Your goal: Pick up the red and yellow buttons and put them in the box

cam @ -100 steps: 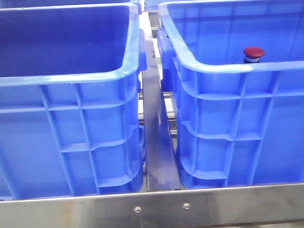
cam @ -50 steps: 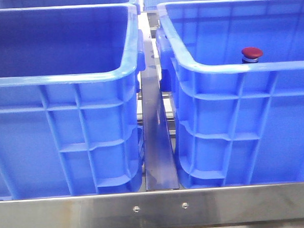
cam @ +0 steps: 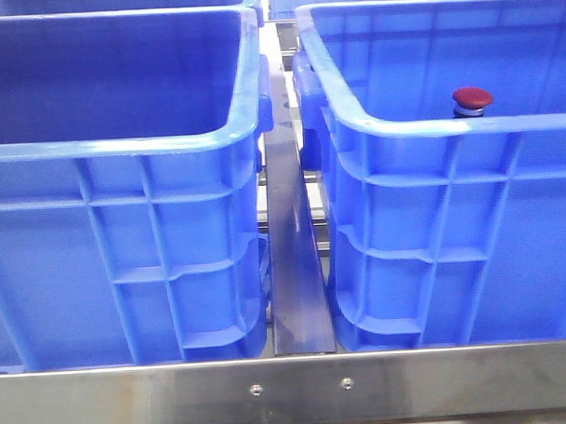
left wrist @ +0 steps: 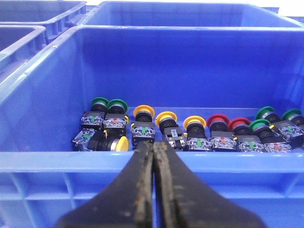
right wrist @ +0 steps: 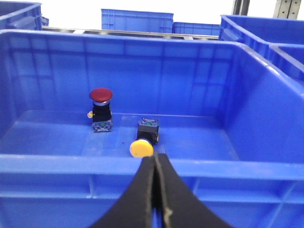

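Red button (right wrist: 101,95) stands upright and the yellow button (right wrist: 142,148) lies on its side, both on the box (right wrist: 156,167) floor just beyond the right gripper (right wrist: 156,164), whose fingers are pressed together, holding nothing, above the near rim. The left gripper (left wrist: 154,152) is likewise closed and empty over another crate (left wrist: 57,159), ahead of a row of green, yellow and red buttons (left wrist: 190,130).

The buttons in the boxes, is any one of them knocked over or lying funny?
Yes. In the right wrist view the yellow button lies tipped on its side, cap toward the camera, while the red button beside it stands upright. In the left wrist view another yellow-capped button also lies sideways beside the rows.
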